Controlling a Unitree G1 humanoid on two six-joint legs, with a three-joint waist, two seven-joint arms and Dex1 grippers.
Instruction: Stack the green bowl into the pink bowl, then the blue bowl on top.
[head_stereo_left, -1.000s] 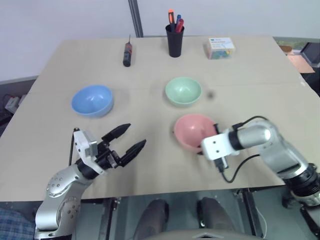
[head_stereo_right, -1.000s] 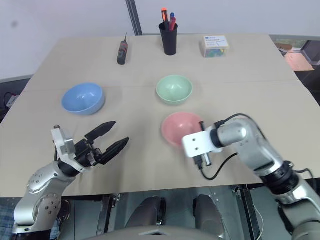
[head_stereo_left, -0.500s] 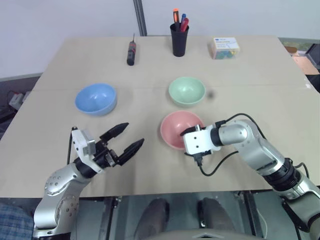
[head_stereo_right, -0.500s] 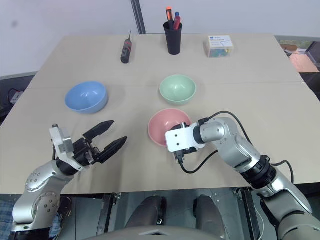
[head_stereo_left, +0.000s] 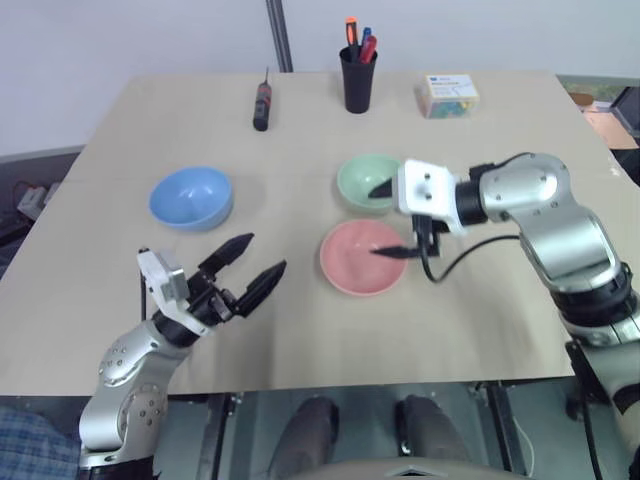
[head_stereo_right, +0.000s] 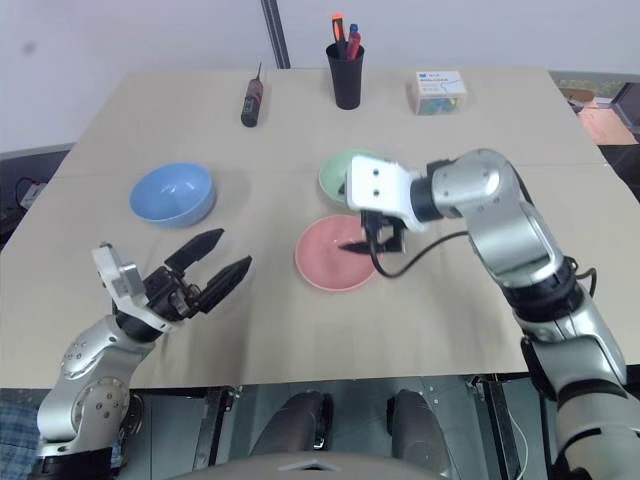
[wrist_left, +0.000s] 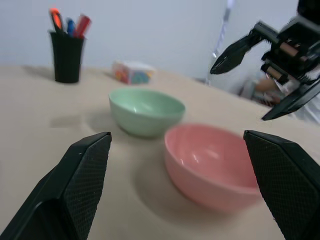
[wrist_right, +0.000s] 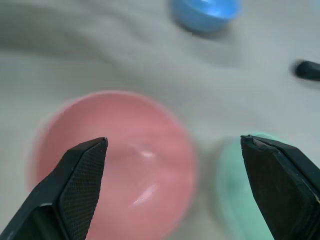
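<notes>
Three bowls sit apart on the table (head_stereo_left: 500, 330): pink bowl (head_stereo_left: 362, 260) centre, green bowl (head_stereo_left: 362, 182) at its 12 o'clock, blue bowl (head_stereo_left: 190, 197) at 10. Right gripper (head_stereo_left: 390, 220) hangs wide-jawed over pink and green; left gripper (head_stereo_left: 250, 268), wide, empty, at 8.

Head pair: high above the near edge, looking forward and down over the whole desk (head_stereo_left: 300, 130).
Left wrist: low and close, skimming level toward the pink bowl (wrist_left: 212, 165) and green bowl (wrist_left: 145, 110).
Right wrist: close overhead, facing down.
Shared: both wrist cameras catch the pink and green bowls; the head pair covers all three, blue bowl (head_stereo_left: 190, 197) included.
</notes>
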